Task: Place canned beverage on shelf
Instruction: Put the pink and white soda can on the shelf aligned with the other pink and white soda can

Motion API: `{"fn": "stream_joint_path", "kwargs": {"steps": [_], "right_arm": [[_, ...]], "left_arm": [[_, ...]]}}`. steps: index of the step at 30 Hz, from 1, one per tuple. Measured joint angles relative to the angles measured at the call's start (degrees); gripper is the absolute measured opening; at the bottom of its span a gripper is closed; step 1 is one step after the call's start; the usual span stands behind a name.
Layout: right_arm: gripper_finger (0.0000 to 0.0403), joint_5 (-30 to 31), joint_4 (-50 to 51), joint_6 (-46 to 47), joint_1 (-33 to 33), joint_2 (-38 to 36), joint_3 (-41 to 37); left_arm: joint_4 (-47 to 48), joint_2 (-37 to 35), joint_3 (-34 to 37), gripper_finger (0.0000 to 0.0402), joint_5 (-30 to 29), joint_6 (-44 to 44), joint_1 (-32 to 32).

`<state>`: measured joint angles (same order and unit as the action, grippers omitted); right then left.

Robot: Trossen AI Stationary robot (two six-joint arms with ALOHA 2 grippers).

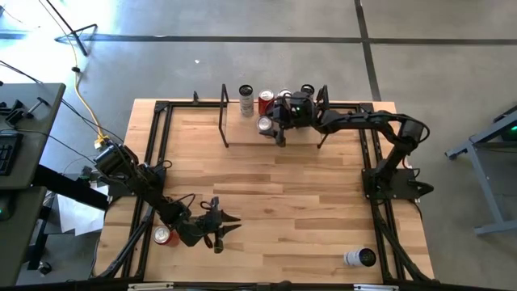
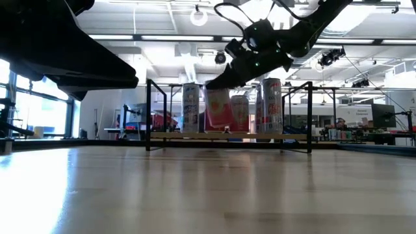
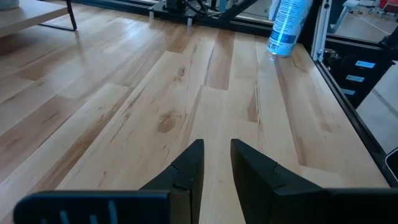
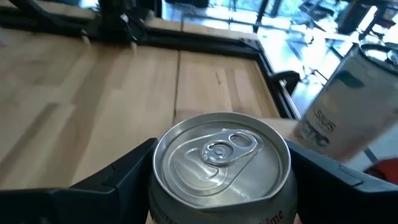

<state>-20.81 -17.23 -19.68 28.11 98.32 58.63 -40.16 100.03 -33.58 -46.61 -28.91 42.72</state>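
The shelf [image 1: 242,129] is a low light-wood board between two black end frames at the table's far middle; it also shows in the low view [image 2: 195,135]. A white can [image 1: 246,99] and a red can [image 1: 266,102] stand on it. My right gripper [image 1: 273,124] is shut on a pink-and-silver can [image 2: 218,112], upright at the shelf's near part. My left gripper [image 1: 220,226] is empty near the table's near left, its fingers [image 3: 193,163] close together with a narrow gap. My right gripper pinches the can's upper wall just below the top rim [image 4: 160,163] between its two fingers, one on each side. The fingers come slanting down from the table's right. The can is upright, its base [image 2: 218,130] at the shelf board; whether it rests there I cannot tell.
A tall red-and-white can [image 2: 270,107] and another red can [image 2: 239,114] stand on the shelf beside the held one. A red can [image 1: 166,235] is beside my left arm. A white-and-blue can [image 1: 359,257] is at the near right. Black rails [image 1: 153,162] edge the table.
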Motion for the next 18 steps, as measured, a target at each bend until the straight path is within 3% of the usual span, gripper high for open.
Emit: {"fn": "stream_joint_path", "kwargs": {"steps": [13, 18], "right_arm": [[0.0303, 3.99, 1.53, 0.16, 0.78, 0.0, 0.01], [0.0305, 8.42, 1.59, 1.74, 0.8, 0.0, 0.02]], "left_arm": [[0.0, 0.0, 0.0, 0.0069, 0.0, 0.0, 0.0], [0.0, 0.0, 0.0, 0.0069, 0.02, 0.0, 0.0]]}}
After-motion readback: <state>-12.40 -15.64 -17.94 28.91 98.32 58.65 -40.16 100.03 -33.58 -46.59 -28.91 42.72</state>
